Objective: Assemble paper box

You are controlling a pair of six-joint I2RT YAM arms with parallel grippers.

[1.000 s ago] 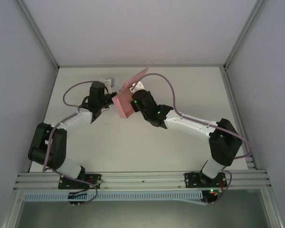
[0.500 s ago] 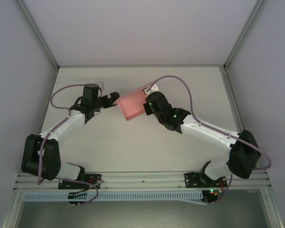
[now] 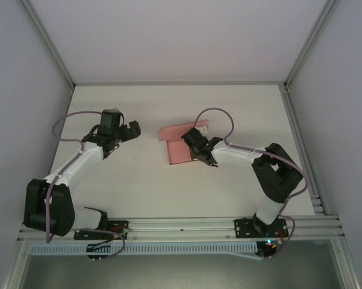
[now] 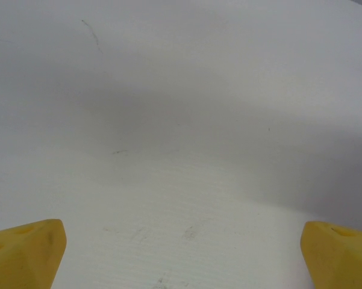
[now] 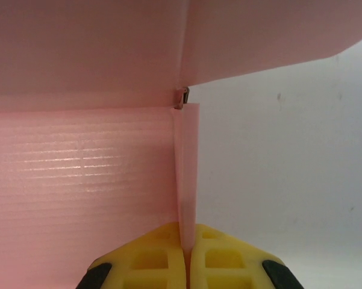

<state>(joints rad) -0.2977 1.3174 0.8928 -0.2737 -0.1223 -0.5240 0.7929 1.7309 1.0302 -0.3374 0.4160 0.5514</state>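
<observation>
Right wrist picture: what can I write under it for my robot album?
The right gripper pinches a thin upright flap of the pink paper box, with the white table beside it.

My fingertips are yellow edged with black, the paper box is pink with fine ribbing, and the table is white.

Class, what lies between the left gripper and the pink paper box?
Bare table separates the left gripper from the paper box, seen in the top external view.
</observation>
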